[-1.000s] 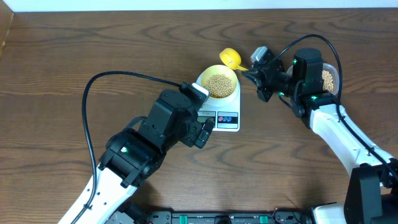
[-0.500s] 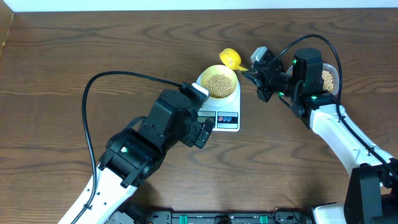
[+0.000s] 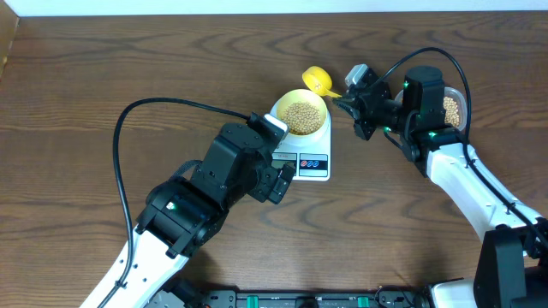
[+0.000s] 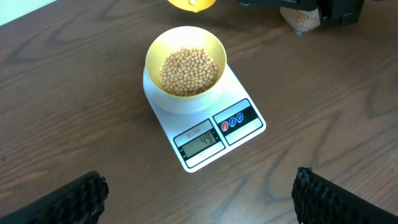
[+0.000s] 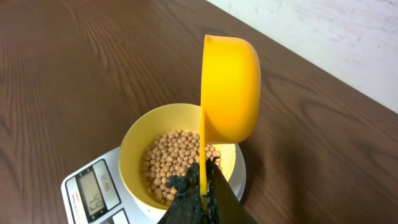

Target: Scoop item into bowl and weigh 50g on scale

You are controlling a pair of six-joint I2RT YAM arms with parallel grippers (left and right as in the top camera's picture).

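Note:
The pale-yellow bowl (image 3: 303, 113) (image 4: 186, 62) (image 5: 134, 146) stands on the white scale (image 3: 308, 154) (image 4: 214, 127) (image 5: 74, 183) and holds tan beans (image 3: 302, 118) (image 4: 189, 70) (image 5: 174, 158). The scale's display (image 4: 199, 140) reads 49. My right gripper (image 3: 342, 97) (image 5: 202, 193) is shut on the handle of a bright yellow scoop (image 3: 318, 80) (image 5: 229, 90) (image 4: 191, 4), which is turned on its side just above the bowl's far rim. My left gripper (image 3: 276, 158) (image 4: 199, 196) hovers open just in front of the scale, with nothing between its fingers (image 4: 78, 199).
A clear tub with more beans (image 3: 450, 109) (image 4: 301, 18) sits at the right, behind my right arm. The brown wooden table's far edge meets a white wall (image 5: 348, 37).

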